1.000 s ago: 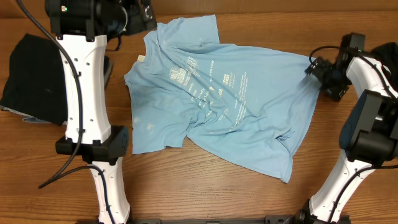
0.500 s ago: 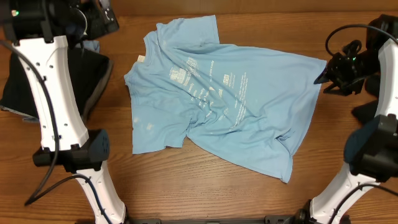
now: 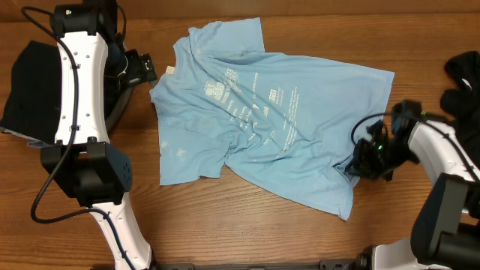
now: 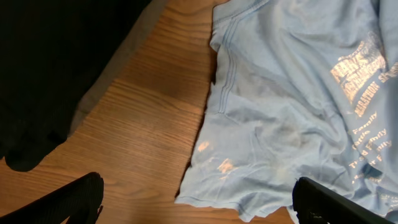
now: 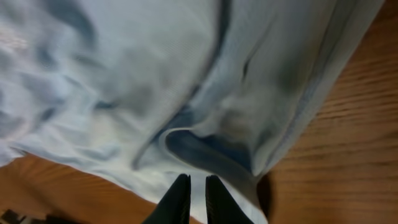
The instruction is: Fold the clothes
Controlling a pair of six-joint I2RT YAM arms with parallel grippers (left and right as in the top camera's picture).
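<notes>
The light blue T-shirt [image 3: 262, 112] lies spread and rumpled, print side up, in the middle of the wooden table [image 3: 247, 236]. One sleeve reaches toward 12 o'clock and its far edge runs down the 3-to-5 o'clock side. The white print across the chest is too small in the overhead view to read. In the left wrist view only a slice of it shows at the 2 o'clock corner, cut off by the frame.

At 9 o'clock lies a black garment [image 3: 34, 90], largely covered by the left arm. A grey garment [image 4: 118, 68] shows only as a strip along its edge, so its shape cannot be made out.

The left gripper [image 4: 196, 202] hangs above bare wood between the black garment and the shirt, at the shirt's 10 o'clock corner. Its fingers [image 4: 81, 199] stand wide apart with nothing between them. Only their dark tips enter the bottom corners of the wrist view.

The right gripper [image 5: 196, 193] sits on the shirt's edge at about 4 o'clock. Its fingers [image 5: 180, 199] are drawn almost together, leaving a thin slit, and point into a curled fold of blue cloth. The close view is blurred, so whether any fabric is caught between them cannot be told. From overhead the gripper's own body hides the spot.

At 2 o'clock a dark shape [image 3: 466, 86] is cut by the frame edge and cannot be identified.
</notes>
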